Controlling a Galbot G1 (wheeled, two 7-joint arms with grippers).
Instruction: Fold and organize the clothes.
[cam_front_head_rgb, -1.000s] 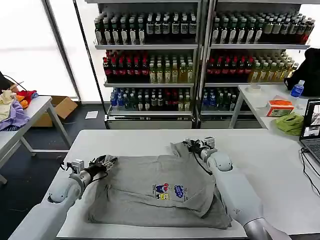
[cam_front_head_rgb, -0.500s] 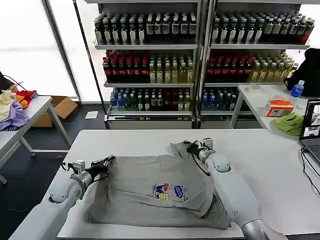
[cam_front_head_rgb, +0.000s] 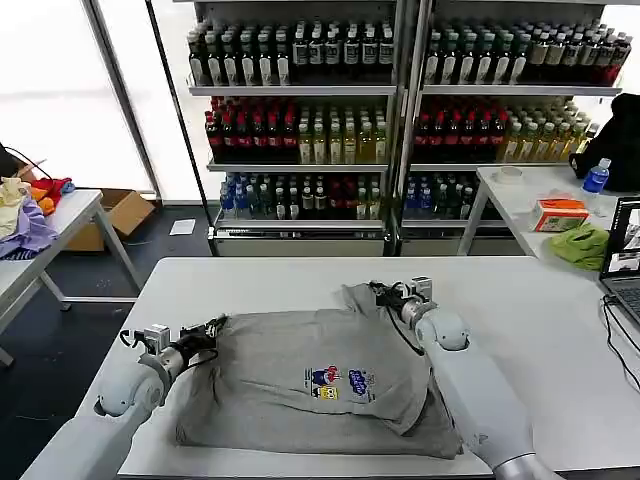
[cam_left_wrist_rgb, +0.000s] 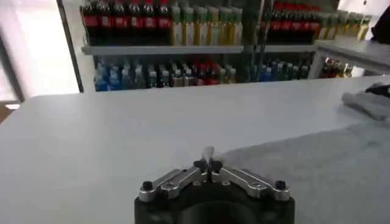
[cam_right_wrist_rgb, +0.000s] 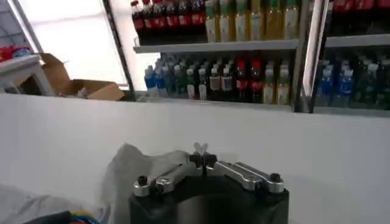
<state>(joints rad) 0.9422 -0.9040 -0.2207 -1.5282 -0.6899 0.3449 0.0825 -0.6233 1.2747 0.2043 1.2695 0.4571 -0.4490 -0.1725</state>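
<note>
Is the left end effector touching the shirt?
Touching. In the head view the left end effector sits on the shirt's corner; the left wrist view shows its tips shut at the fabric edge.

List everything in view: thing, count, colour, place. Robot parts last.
Short-sleeved shirt: one, light grey with a small multicolour chest print, spread partly folded on the white table.
Drink shelves: two units, many red, yellow, dark and clear bottles, behind the table.
Lime-green cloth: one, on the side table to the right.
Orange-topped box: one, same side table.
Blue-capped bottle: one, same side table.
Garment heap: one, purple, yellow and red, on the table far left.
Cardboard box: one, brown, on the floor at left.
Left gripper: shut, at the shirt's left edge.
Right gripper: shut, at the shirt's far right corner.
</note>
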